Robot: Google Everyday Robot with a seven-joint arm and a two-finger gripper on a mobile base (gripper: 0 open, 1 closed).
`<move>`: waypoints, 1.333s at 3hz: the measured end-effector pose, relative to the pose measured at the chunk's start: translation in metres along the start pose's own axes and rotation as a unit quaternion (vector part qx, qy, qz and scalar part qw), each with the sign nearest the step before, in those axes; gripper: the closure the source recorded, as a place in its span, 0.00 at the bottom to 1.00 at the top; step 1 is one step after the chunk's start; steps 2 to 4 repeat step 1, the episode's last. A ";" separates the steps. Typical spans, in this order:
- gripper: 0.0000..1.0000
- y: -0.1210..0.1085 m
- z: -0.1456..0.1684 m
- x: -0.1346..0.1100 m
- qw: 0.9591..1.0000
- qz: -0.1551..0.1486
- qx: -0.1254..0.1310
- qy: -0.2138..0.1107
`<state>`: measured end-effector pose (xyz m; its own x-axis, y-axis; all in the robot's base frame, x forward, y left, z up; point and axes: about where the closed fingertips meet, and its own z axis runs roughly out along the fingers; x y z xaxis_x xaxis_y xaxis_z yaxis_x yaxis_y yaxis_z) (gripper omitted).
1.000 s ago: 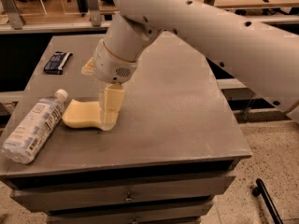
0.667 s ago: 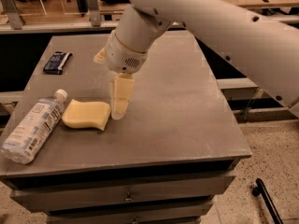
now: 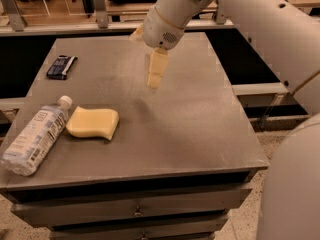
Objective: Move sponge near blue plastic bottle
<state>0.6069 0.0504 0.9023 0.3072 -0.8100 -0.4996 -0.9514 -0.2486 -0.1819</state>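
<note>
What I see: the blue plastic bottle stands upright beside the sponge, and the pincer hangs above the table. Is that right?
Not quite. In the camera view the blue plastic bottle lies on its side beside the sponge; the pincer does hang above the table.

Grey table [image 3: 200, 129], bottle [image 3: 35, 136] lying, sponge [image 3: 93, 122] just beside, dark packet [image 3: 61, 66] perhaps, end effector [image 3: 154, 80] above.

— How is your light here?
— Soft and even, coming from overhead. Your table [image 3: 210, 134] carries a pale sheen across its middle.
— And your shadows?
— Thin ones: a dark line under the sponge [image 3: 93, 122] at its near edge, another along the blue plastic bottle [image 3: 35, 136]. Your gripper [image 3: 154, 81] hangs above the table's far middle, warmly lit. The gaps behind the table fall to black.
</note>
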 end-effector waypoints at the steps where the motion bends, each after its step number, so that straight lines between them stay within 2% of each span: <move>1: 0.00 -0.020 -0.023 0.011 1.000 0.004 0.023 -0.002; 4: 0.00 -0.020 -0.023 0.011 1.000 0.004 0.023 -0.002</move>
